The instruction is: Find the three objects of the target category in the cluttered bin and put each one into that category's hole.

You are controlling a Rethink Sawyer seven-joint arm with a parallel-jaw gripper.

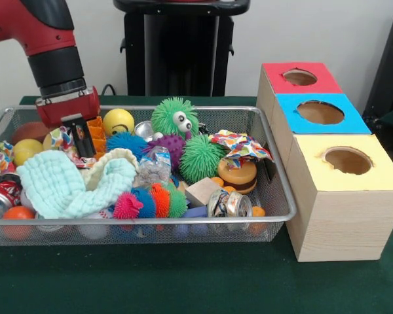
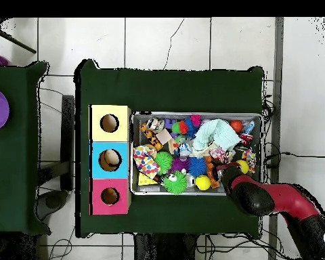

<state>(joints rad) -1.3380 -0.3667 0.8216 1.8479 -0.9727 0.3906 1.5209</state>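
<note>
The gripper [image 1: 82, 139] hung low at the wire bin's [image 1: 275, 171] far-left corner, directly over crumpled patterned paper [image 1: 63, 139]; whether its fingers gripped anything could not be told.

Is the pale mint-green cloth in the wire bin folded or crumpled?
Crumpled: the pale mint-green cloth lies bunched in loose folds over toys in the wire bin.

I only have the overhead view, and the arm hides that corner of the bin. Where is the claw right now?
Observer: The front view shows the claw down inside the wire bin, next to a patterned wrapper.
Operator: Anything round close by?
Observer: A yellow smiley ball sits just beside the claw, not touching it.
Operator: Any cans?
Observer: A crushed can lies by the bin's camera-side wall, toward the yellow box.
</note>
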